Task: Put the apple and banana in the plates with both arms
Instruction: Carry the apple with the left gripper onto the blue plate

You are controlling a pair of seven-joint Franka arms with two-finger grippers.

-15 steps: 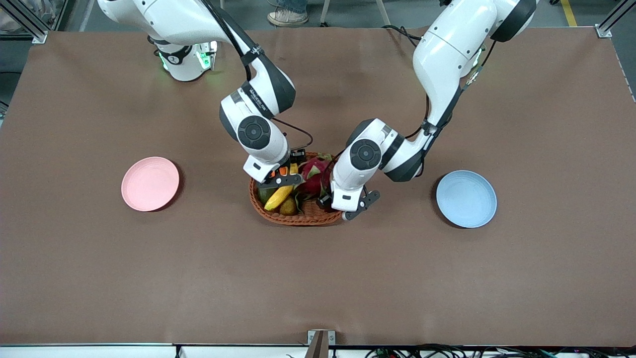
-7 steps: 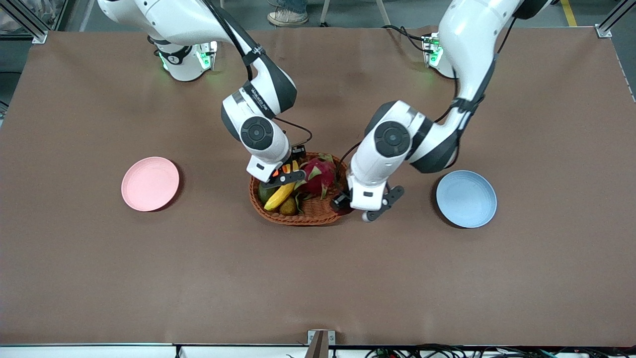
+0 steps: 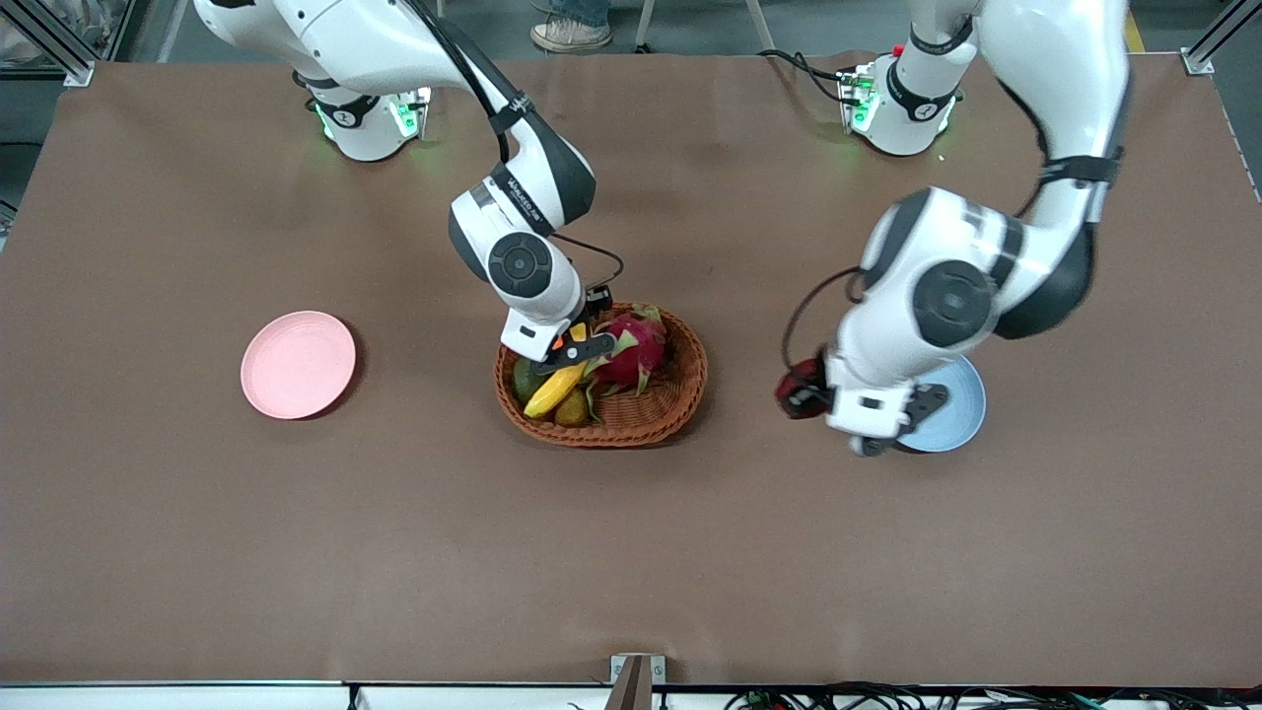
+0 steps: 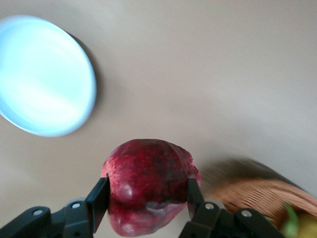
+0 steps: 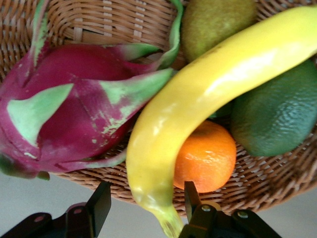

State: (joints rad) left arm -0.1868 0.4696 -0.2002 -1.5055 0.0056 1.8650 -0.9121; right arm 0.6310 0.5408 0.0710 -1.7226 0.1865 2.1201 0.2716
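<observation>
My left gripper (image 3: 806, 392) is shut on the dark red apple (image 3: 795, 389) and holds it above the bare table between the wicker basket and the light blue plate (image 3: 964, 412). In the left wrist view the apple (image 4: 148, 178) sits between the two fingers of the left gripper (image 4: 147, 196), with the blue plate (image 4: 44, 74) off to one side. My right gripper (image 3: 577, 347) is low over the basket. In the right wrist view it (image 5: 145, 203) is open, a finger on either side of the yellow banana's (image 5: 198, 99) end, with gaps. The pink plate (image 3: 298, 364) is bare.
The oval wicker basket (image 3: 680, 394) holds the banana (image 3: 552, 391), a pink dragon fruit (image 3: 636, 350), an orange (image 5: 208, 156) and green fruits (image 5: 277, 119). The left arm's forearm covers part of the blue plate. Brown table lies all round.
My left gripper has carried the apple up out of the basket and toward the blue plate. My right gripper has stayed at the banana, shifting only slightly.
</observation>
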